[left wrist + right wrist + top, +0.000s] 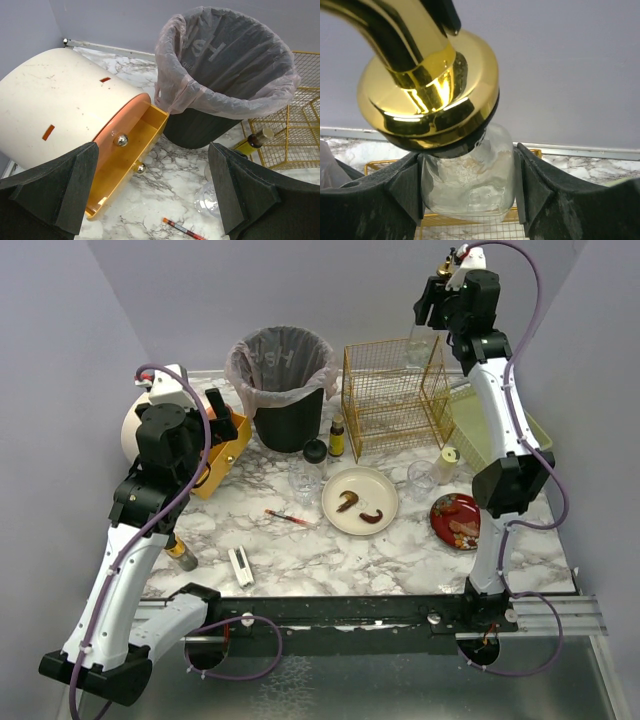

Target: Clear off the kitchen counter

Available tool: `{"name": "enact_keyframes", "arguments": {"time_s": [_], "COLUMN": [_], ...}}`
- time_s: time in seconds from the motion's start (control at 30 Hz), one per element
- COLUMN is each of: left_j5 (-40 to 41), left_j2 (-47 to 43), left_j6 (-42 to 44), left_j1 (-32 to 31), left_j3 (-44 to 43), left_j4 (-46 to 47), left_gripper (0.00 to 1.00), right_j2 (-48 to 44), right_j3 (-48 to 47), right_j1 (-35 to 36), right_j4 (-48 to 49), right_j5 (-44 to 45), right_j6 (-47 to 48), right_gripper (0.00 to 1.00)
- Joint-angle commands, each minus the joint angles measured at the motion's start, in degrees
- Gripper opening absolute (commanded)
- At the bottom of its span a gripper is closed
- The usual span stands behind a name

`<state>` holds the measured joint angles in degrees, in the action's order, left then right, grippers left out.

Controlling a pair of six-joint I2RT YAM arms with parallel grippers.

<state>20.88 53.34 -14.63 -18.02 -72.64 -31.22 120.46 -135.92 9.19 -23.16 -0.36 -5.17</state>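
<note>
The white marble kitchen counter (pixel 330 555) carries several items. My right gripper (pixel 428 320) is raised high over the gold wire basket (pixel 395 400). It is shut on a clear glass soap bottle (pixel 470 175) with a gold pump top (pixel 430 90), and both pads press the bottle's sides. My left gripper (pixel 225 425) is open and empty at the back left. In the left wrist view its fingers (pixel 65 190) stand wide apart above bare marble, next to an orange drawer (pixel 130 160) of a white round container (pixel 55 110).
A black bin with a pink bag (pixel 285 375) stands at the back. There are also a cream plate (pixel 385 490), a red plate (pixel 455 520), two glasses (pixel 305 485), small bottles (pixel 337 437), a red pen (pixel 290 518), a white item (pixel 241 565) and a green tray (pixel 480 435).
</note>
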Motion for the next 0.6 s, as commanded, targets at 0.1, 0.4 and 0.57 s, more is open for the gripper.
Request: {"name": "enact_keyframes", "arguments": {"time_s": [0.1,0.4,0.57], "left_j5": [-2.3,-2.4,-2.3], "left_j2": [-1.2,-0.5,0.0], "left_j6": [0.5,0.5,0.7], "left_j1": [-0.1,-0.1,-0.1], "left_j3": [1.1,1.5,1.5], "left_j4": [0.2,0.2,0.2], "left_gripper": [0.99,0.99,0.99], "right_j2": [1.7,3.9,5.7], "right_j3": [-2.8,0.1,-2.6], "right_j1": [-1.4,-1.6,-1.7], "right_j4": [8.4,10.1,10.9], "right_j5": [-4.8,-7.5,-9.0], "right_j6": [0.0,2.5,1.8], "right_gripper": [0.0,0.0,0.0]}}
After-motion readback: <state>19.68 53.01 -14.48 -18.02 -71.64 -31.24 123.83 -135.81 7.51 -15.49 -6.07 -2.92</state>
